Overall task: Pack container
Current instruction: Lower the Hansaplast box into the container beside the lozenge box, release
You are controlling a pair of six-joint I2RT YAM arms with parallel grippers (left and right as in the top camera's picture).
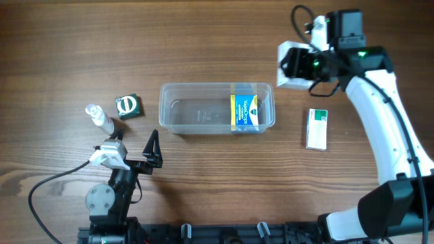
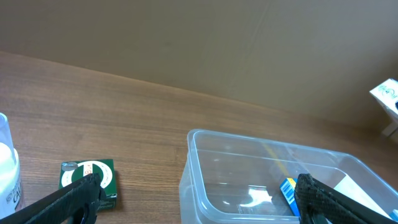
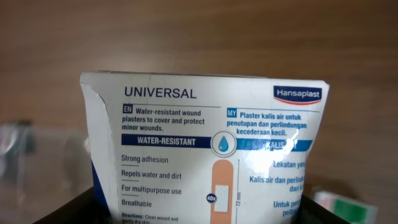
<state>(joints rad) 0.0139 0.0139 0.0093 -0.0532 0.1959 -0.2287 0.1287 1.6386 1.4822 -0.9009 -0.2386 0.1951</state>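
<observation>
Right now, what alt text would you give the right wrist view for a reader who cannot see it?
A white Hansaplast plaster box, printed UNIVERSAL and WATER-RESISTANT, fills the frame, held at its lower end by the right gripper. Behind it is a blurred wooden table, with a white and green box at the lower right.

Shows a white plaster box [image 3: 205,143] close up, upright, gripped low on both sides by the dark end effector [image 3: 202,214]. Reads "UNIVERSAL", "WATER-RESISTANT" and "Hansaplast" on its face. Catches a blurred green-and-white box [image 3: 345,208] at lower right, brown wooden counter [image 3: 186,31] behind.
</observation>
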